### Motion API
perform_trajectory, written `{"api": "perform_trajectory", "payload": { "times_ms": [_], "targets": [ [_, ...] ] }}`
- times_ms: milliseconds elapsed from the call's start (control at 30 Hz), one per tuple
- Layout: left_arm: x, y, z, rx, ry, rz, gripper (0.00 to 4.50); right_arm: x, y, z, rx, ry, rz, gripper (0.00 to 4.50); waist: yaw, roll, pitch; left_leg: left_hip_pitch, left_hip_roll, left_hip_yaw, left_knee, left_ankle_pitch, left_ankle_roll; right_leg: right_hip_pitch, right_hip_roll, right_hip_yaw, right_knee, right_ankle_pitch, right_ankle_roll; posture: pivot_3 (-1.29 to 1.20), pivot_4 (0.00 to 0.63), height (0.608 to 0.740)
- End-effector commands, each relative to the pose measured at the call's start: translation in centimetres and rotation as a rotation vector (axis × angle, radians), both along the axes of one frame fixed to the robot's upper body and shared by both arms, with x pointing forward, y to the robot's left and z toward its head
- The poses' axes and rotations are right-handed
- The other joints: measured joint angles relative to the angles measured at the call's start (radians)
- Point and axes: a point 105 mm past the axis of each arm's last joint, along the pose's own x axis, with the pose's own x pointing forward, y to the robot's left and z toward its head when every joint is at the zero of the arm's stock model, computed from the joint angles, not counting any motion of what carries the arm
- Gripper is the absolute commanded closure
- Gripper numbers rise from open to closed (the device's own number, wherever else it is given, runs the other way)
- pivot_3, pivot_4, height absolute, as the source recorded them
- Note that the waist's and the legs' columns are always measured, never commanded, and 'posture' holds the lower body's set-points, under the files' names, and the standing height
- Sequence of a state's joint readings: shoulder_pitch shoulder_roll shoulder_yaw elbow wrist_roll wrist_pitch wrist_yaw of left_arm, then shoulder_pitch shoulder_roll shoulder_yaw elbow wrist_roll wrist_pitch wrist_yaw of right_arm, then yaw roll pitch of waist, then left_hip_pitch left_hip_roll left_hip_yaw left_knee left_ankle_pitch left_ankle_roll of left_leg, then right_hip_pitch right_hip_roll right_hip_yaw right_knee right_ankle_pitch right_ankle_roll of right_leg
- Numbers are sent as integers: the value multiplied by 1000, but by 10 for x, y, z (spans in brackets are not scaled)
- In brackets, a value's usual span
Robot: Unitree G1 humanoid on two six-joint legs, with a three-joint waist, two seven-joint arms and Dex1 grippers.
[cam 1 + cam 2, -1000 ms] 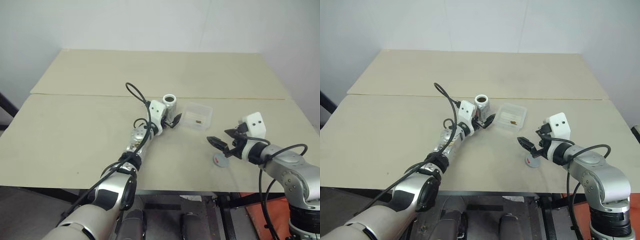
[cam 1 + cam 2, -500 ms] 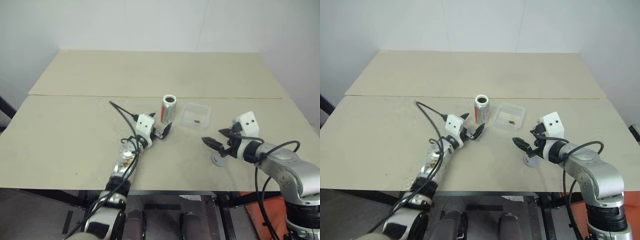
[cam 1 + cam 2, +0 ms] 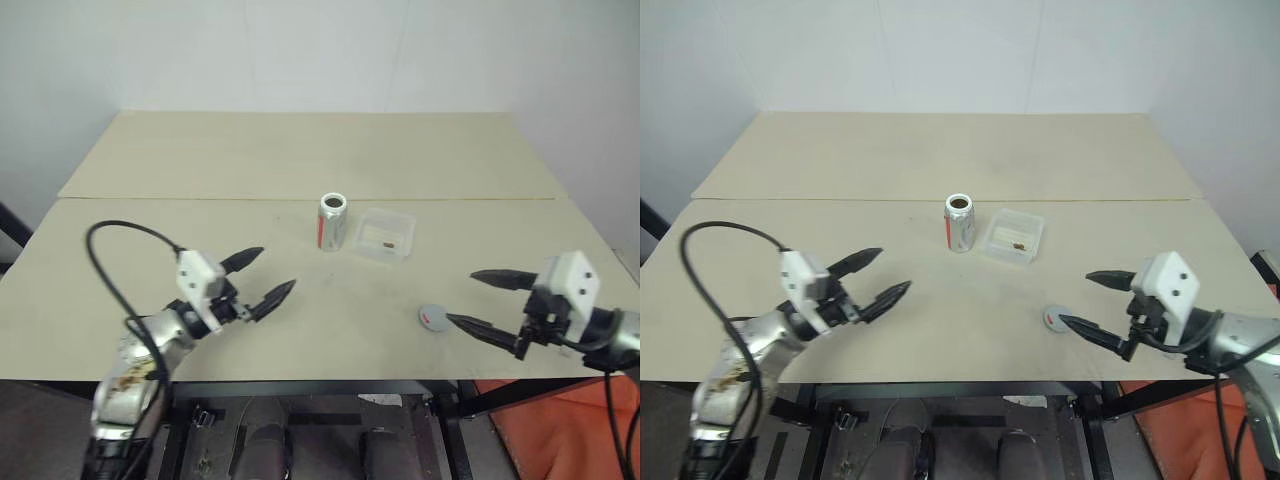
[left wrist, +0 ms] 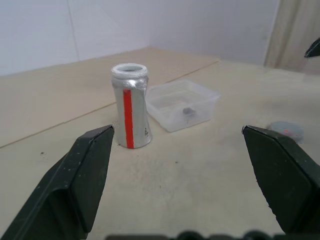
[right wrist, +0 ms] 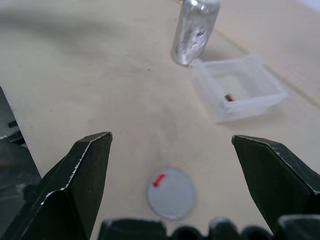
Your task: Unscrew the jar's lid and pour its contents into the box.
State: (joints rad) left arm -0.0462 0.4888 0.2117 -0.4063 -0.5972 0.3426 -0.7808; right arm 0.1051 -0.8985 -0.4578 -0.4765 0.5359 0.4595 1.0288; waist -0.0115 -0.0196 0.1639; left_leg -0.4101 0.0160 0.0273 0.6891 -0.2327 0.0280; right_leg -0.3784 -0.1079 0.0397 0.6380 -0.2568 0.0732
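Note:
The silver jar (image 3: 332, 221) stands upright at mid-table, its mouth uncovered and a red stripe down its side (image 4: 128, 118). Just right of it sits the clear box (image 3: 385, 234) with a small brown piece inside (image 5: 229, 97). The grey lid (image 3: 433, 317), red-marked, lies flat on the table nearer the front right. My left gripper (image 3: 277, 268) hovers open at the front left, well away from the jar and pointing toward it. Right of the lid, my right gripper (image 3: 461, 296) is open too, one fingertip close beside the lid, holding nothing.
The tan table (image 3: 200, 150) is made of two boards with a seam (image 3: 180, 198) running across behind the jar. A white wall stands behind. The front edge lies close beneath both grippers. An orange object (image 3: 560, 430) shows below the table at the right.
My left gripper has drawn back from beside the jar toward the front left. My right gripper has pulled back to the right from over the lid. Both stay open.

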Motion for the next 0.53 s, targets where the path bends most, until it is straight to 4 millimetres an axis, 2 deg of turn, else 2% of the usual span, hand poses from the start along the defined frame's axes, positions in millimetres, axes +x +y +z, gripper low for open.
{"api": "perform_trajectory", "payload": {
  "times_ms": [33,133,233,400,533],
  "targets": [
    [-18,8,18,-49,6,-89,33,-4,-3,9,-14,-30,10,0,0,0,0,1,0,1,-1,0,0,0,0,1,0,0,0,0,150,740],
    [-29,8,12,18,46,-181,33,-6,-3,3,-30,-21,-2,0,0,0,0,1,0,1,-2,0,0,-1,0,2,0,0,0,0,150,740],
    [-31,10,3,83,80,-201,33,-11,-2,-3,-28,-7,-7,0,4,0,0,0,-1,2,-3,0,0,-2,0,3,0,0,-1,0,150,740],
    [-17,29,11,17,102,-76,33,-13,1,-3,25,17,-40,0,3,0,0,1,0,3,-3,0,0,-2,0,3,0,0,-1,0,150,740],
    [-17,40,18,108,82,-13,33,-10,11,9,61,28,-6,0,-2,-1,0,0,0,3,-4,0,0,-4,0,4,0,0,-1,0,150,740]
  ]
}}
